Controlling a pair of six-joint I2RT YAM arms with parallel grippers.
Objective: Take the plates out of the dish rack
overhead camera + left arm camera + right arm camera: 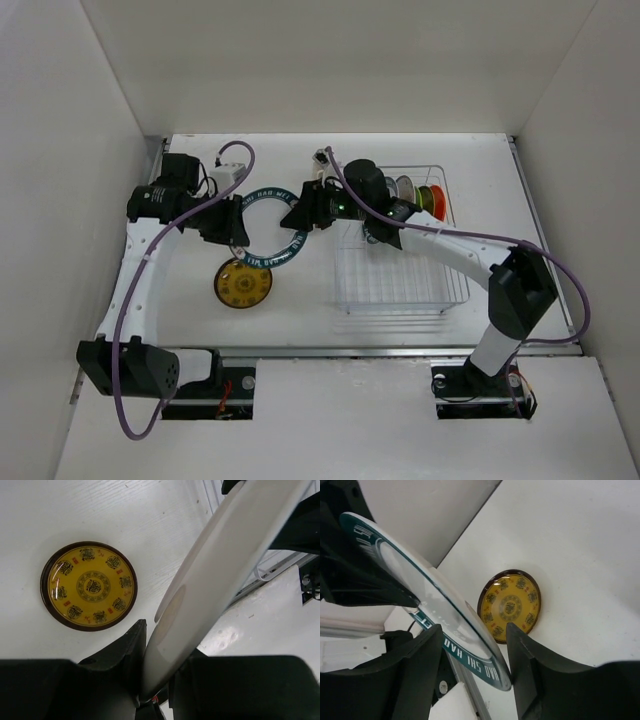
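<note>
A white plate with a dark teal lettered rim (270, 228) is held on edge above the table between both arms. My left gripper (232, 228) is shut on its left edge; in the left wrist view the fingers (125, 655) pinch the plate (225, 565). My right gripper (303, 215) is open around its right edge; the plate (430, 600) touches one finger (525, 670), with a gap to the other. The yellow patterned plate (243, 285) lies flat on the table below. The wire dish rack (400, 285) stands to the right, holding a lime green (425, 197) and an orange plate (438, 197).
A small white box (232, 172) with a cable sits at the back left. The right arm crosses the rack's back left corner and hides some of the plates there. White walls close in on three sides.
</note>
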